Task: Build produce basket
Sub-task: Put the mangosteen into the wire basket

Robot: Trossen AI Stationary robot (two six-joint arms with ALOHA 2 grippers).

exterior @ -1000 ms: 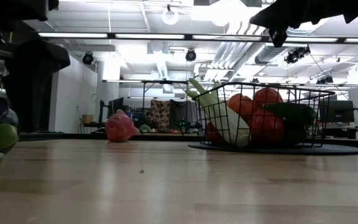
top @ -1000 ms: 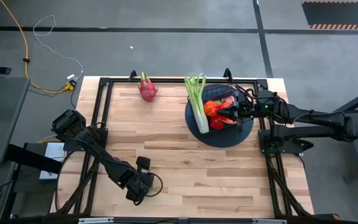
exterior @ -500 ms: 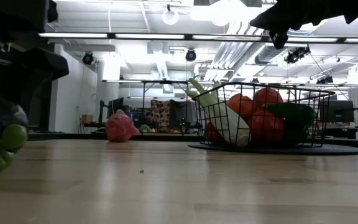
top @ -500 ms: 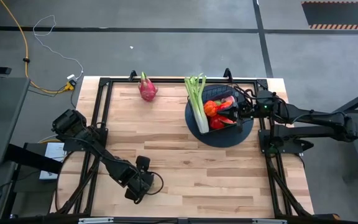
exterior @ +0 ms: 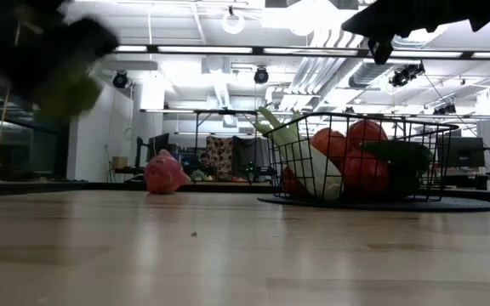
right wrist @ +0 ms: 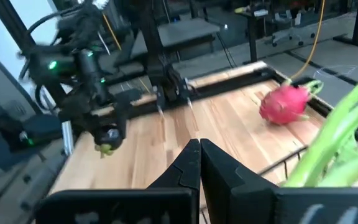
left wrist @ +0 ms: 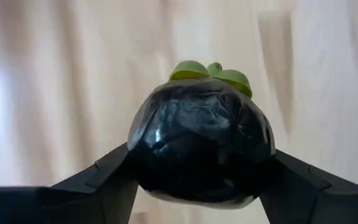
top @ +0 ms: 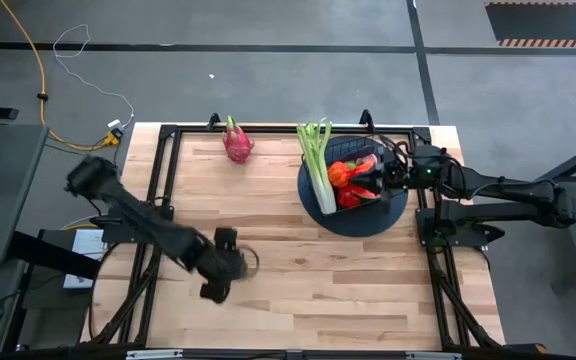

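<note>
My left gripper (top: 226, 270) is over the near-left part of the table, shut on a dark round fruit (left wrist: 201, 149) with a green leaf cap. It also shows in the right wrist view as the left gripper (right wrist: 107, 138). The black wire basket (top: 380, 160) stands on a dark round mat (top: 368, 222) at the far right. It holds a green celery stalk (top: 317, 160) and red and orange fruits (top: 346, 182). A pink dragon fruit (top: 237, 143) lies on the table near the far edge. My right gripper (right wrist: 199, 155) hangs shut above the basket's right side. My left gripper pinches the dark round fruit between its two fingers, one finger (left wrist: 104, 177) on each side of its body (left wrist: 160, 155). The green leaf cap (left wrist: 210, 70) points away from the gripper. The fruit is lifted clear of the table (exterior: 71, 85).
Bare wooden tabletop (top: 308, 270) lies between the left gripper and the basket. A black frame rail (top: 268, 130) runs along the far edge. In the low view the basket (exterior: 360, 161) and dragon fruit (exterior: 165, 172) stand apart.
My left gripper has risen quickly from table height with the dark fruit, which is now lifted clear, and has shifted a little toward the far edge. The right arm has kept still.
</note>
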